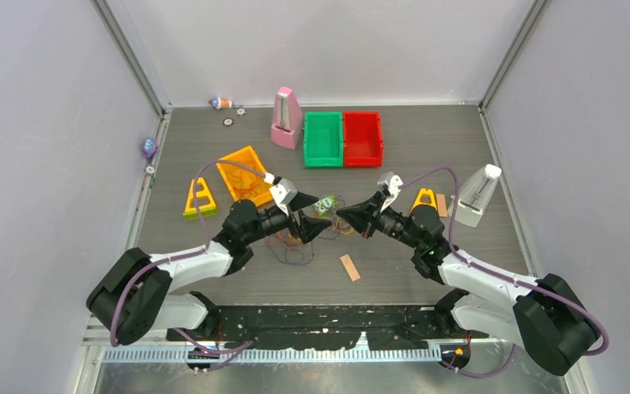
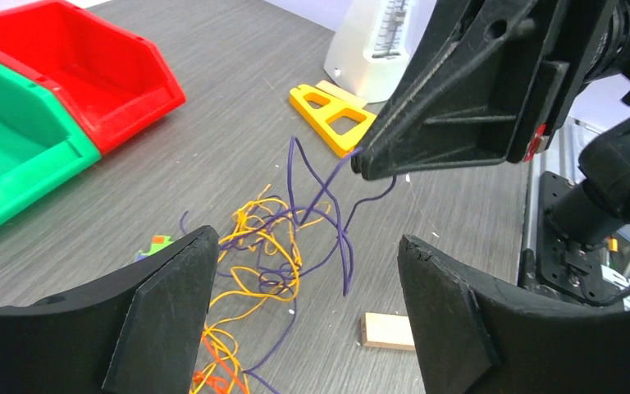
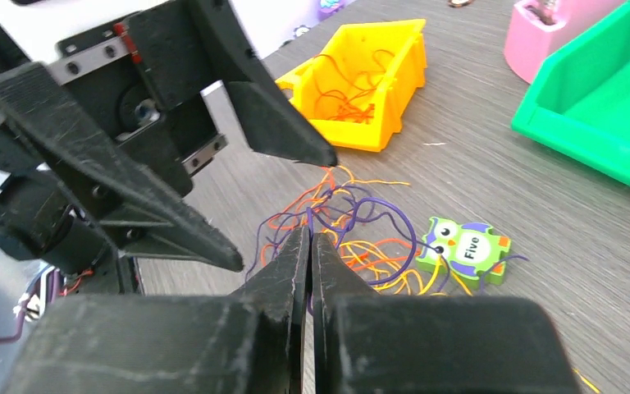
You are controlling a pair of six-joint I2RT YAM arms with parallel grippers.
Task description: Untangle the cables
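The cables [image 2: 271,246] lie as a loose tangle of purple, orange and yellow strands on the grey table, in front of both grippers [image 1: 295,246]. My right gripper [image 3: 310,236] is shut on a purple cable [image 2: 328,185], which rises from the tangle to its tip [image 2: 359,162]. My left gripper [image 2: 305,240] is open and empty, its fingers [image 2: 172,304] spread on either side of the tangle, high above it. In the top view the left gripper [image 1: 318,226] and right gripper [image 1: 343,214] nearly meet tip to tip.
A green owl puzzle piece [image 3: 465,249] lies at the tangle's edge. A yellow bin [image 3: 353,135] holds more orange cables. Green [image 1: 322,139] and red [image 1: 362,138] bins, pink [image 1: 285,119] and white [image 1: 476,195] metronomes, yellow wedges [image 1: 200,199] and a wooden block [image 2: 387,330] surround.
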